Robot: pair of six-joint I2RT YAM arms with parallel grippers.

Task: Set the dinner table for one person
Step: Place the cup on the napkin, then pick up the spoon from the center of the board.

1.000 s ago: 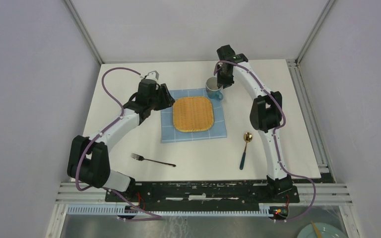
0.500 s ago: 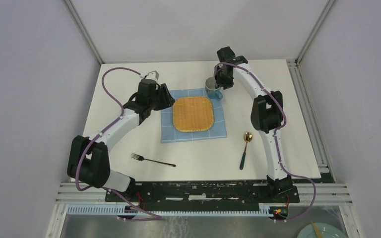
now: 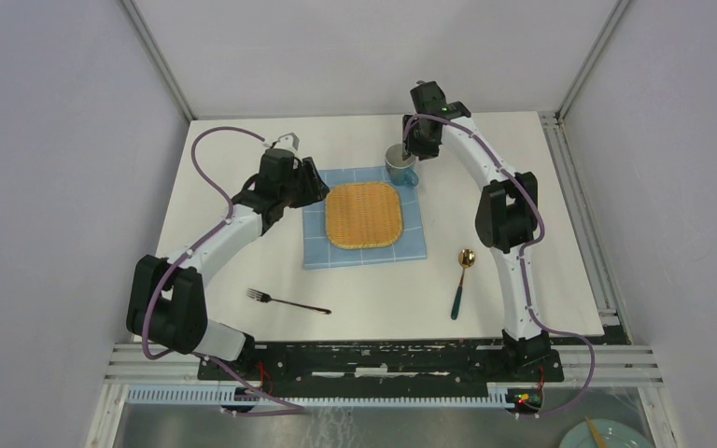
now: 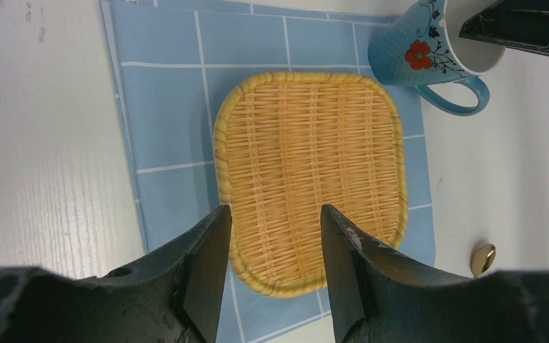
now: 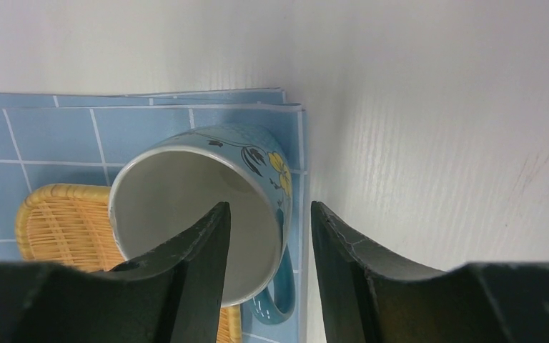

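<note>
Spread astride the wall of the mug (image 5: 186, 207) at the far right corner of the cloth (image 3: 317, 243), the right gripper (image 5: 268, 211) should rise straight up. The left gripper (image 4: 273, 214) hovers spread, empty.

Ahead of me a blue checked cloth (image 3: 316, 246) carries a square wicker tray (image 3: 363, 215); a blue flowered mug (image 3: 398, 162) sits at its far right corner, handle to the near right. Closer lie a dark fork (image 3: 289, 302) on my left and a gold-bowled, teal-handled spoon (image 3: 461, 284) on my right, well apart
</note>
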